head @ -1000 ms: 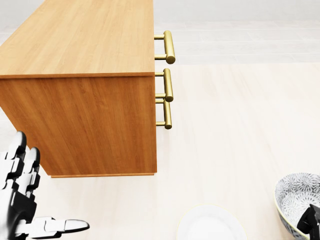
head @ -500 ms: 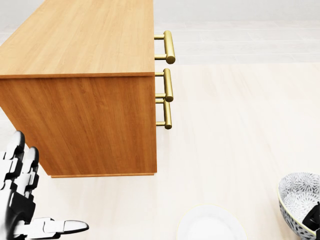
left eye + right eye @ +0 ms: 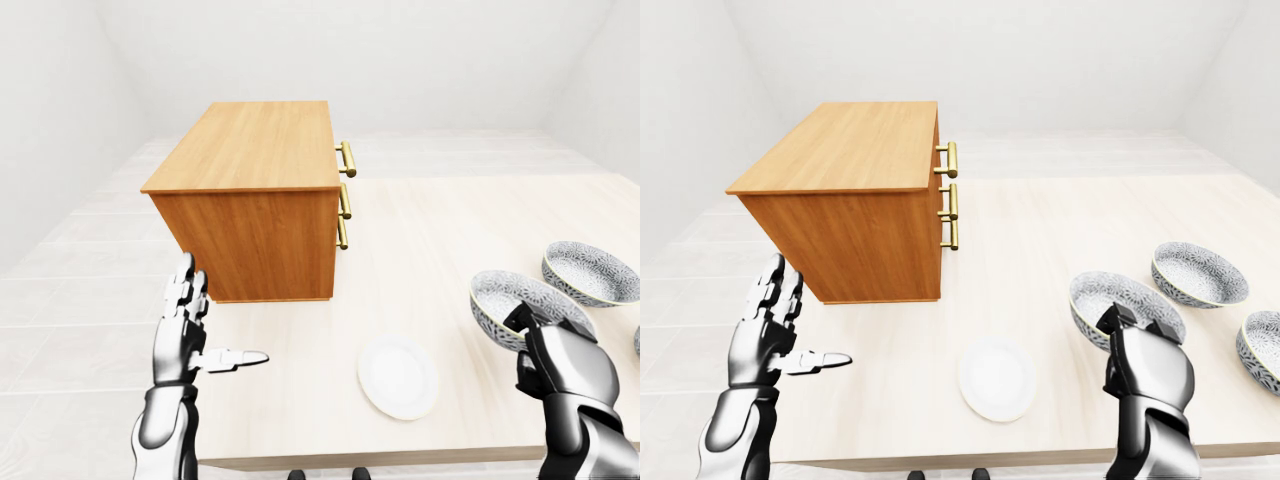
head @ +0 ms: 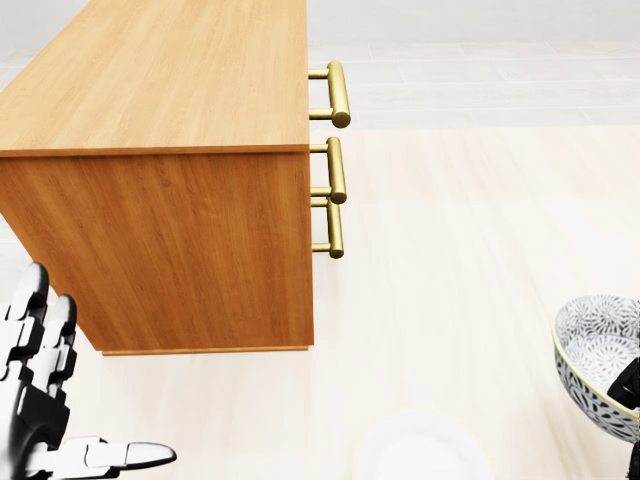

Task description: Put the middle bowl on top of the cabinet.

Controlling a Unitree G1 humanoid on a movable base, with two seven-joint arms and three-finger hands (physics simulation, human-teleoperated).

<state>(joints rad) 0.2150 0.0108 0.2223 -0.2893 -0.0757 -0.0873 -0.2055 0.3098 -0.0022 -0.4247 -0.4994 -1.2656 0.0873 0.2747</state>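
Right robot hand (image 3: 1145,375) is gripping the middle bowl (image 3: 1108,298)

In the right-eye view it's clamping the lower rim of the tilted bowl at the right side of the table (image 3: 1060,220), well apart from the cabinet (image 3: 850,150) at upper left. Left robot hand (image 3: 765,345) is hanging open, fingers spread, near the cabinet's lower left corner. A white plate (image 3: 997,378) is lying between the hands.

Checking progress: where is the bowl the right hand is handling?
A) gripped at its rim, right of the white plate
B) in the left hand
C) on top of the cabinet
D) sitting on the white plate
A: the right hand closes its fingers on the rim of the bowl, right of the white plate, apart from the cabinet.
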